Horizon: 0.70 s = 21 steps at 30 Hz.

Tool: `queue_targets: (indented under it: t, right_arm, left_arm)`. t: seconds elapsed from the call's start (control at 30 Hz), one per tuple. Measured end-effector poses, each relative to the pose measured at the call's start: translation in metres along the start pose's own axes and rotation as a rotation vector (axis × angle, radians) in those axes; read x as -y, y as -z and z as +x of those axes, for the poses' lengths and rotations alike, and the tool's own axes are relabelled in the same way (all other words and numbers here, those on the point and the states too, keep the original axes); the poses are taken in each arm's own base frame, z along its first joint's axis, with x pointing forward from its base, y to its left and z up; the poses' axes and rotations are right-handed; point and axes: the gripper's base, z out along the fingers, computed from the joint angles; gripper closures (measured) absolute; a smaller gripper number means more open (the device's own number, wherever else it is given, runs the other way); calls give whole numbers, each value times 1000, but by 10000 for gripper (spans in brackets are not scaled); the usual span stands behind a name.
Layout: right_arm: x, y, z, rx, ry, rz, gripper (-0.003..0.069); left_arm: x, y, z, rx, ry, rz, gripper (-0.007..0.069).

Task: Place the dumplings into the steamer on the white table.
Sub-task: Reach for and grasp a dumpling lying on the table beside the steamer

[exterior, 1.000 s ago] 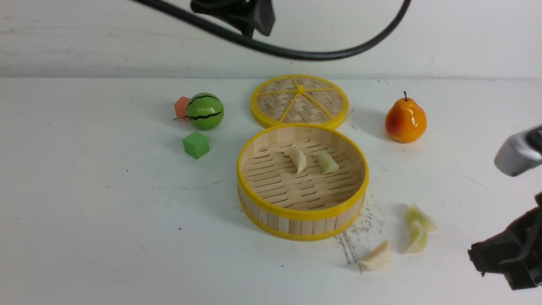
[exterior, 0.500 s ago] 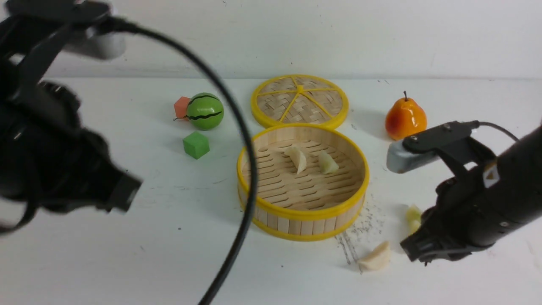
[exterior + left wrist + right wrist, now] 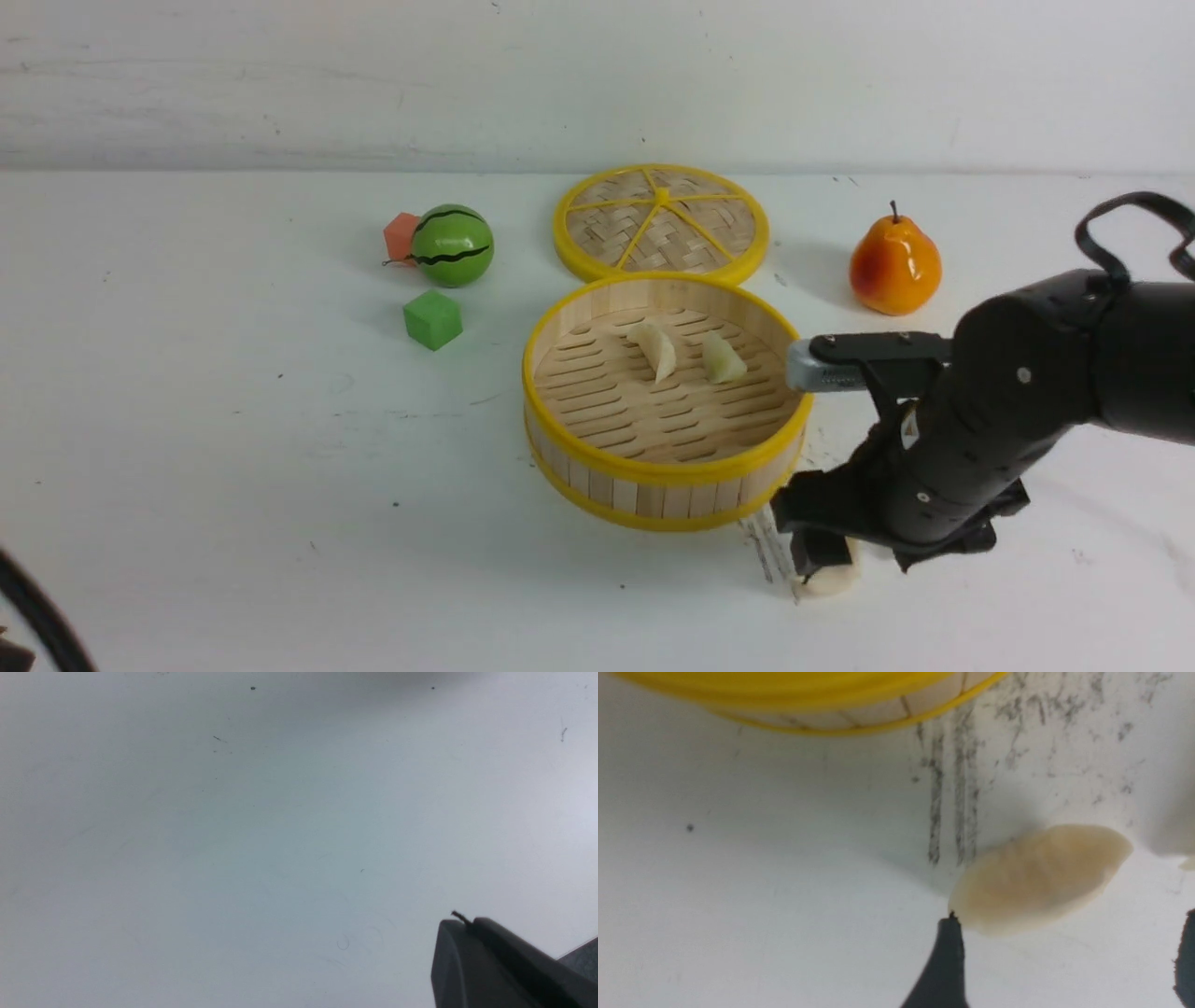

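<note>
Right gripper (image 3: pixel 822 555) poised low over a cream, glossy, crescent-shaped toy dumpling (image 3: pixel 1041 879). The dumpling lies on the broad white scuffed bench (image 3: pixel 233 467), just beside the near-right wall of the round bamboo steamer with yellow rim bands (image 3: pixel 667 471), on a patch of dark scratch marks (image 3: pixel 952 788). I read this gripper as spread with nothing pinched: in the right wrist view its two dark fingertips (image 3: pixel 950 952) stand well apart, one just beside an end of the dumpling, the other at the picture's edge. The relation I steer by is the dumpling's long axis, which runs close to the line joining the two fingertips, a little slanted. Closing as it stands would, in my judgement, squeeze the crescent end to end, so a turn of the wrist looks advisable before descending. The dumpling's body sits slightly ahead of the fingertips, toward the steamer. One cream-white dumpling (image 3: pixel 655 351) and one pale green (image 3: pixel 724 358) rest side by side on the slatted floor. The right arm is plainly the nearer; of the left gripper (image 3: pixel 514 966) only one finger shows over the bench, and it is shut
</note>
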Motion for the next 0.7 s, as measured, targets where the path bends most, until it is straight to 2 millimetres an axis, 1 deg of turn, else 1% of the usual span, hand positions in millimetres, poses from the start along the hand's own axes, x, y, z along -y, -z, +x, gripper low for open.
queue_targets:
  t: [0.1,0.2,0.27,0.33,0.37,0.4,0.5,0.57,0.67,0.7]
  right_arm:
    - [1,-13,-1,-1,-53,10,-14]
    - [2,-25,-1,-14,-86,18,5]
    - [2,-33,-1,-25,-96,25,50]
    - [2,-35,-1,-27,-97,25,121]
    - [2,-35,-2,-26,-99,23,175]
    - [2,-36,-2,-27,-100,23,195]
    - [2,-37,-2,-31,-103,23,370]
    - [2,-37,-2,-32,-94,23,428]
    - [2,-35,-1,-43,-49,26,416]
    - [2,-32,1,-60,-28,31,416]
  left_arm:
    - [-1,7,5,31,8,6,638]
    - [-2,11,7,46,9,8,638]
    - [-2,11,7,48,9,9,638]
    - [-2,11,7,49,9,6,638]
    - [-2,11,7,49,8,3,638]
    - [-3,11,7,50,6,-1,638]
    - [-4,11,7,54,0,-20,638]
    - [-6,11,7,57,-5,-36,638]
    - [-7,11,6,60,-9,-47,638]
    - [-7,11,6,60,-10,-49,638]
